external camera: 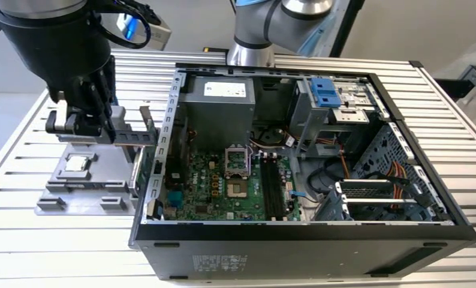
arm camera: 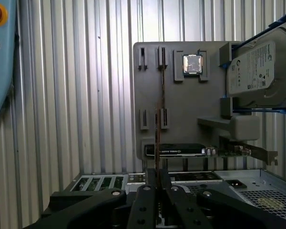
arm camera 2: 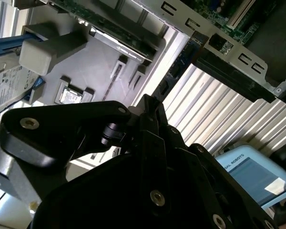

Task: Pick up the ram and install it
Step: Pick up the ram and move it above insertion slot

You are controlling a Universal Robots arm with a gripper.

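One ram [external camera: 134,137], clamped between narrow fingers [arm camera: 147,193], hangs beside the case [external camera: 302,252] at the exterior view's left. Gripped off-centre, it may tilt and slip.

The ram [external camera: 134,137] — slim, dark, level — clamped in the hand [external camera: 108,133].

The arm [external camera: 250,48] has silver-grey rounded segments with a blue joint cap. Its gripper [arm camera: 157,174] is matte black, with angular linkage bars pinned by round silver screws [arm camera 2: 29,123].
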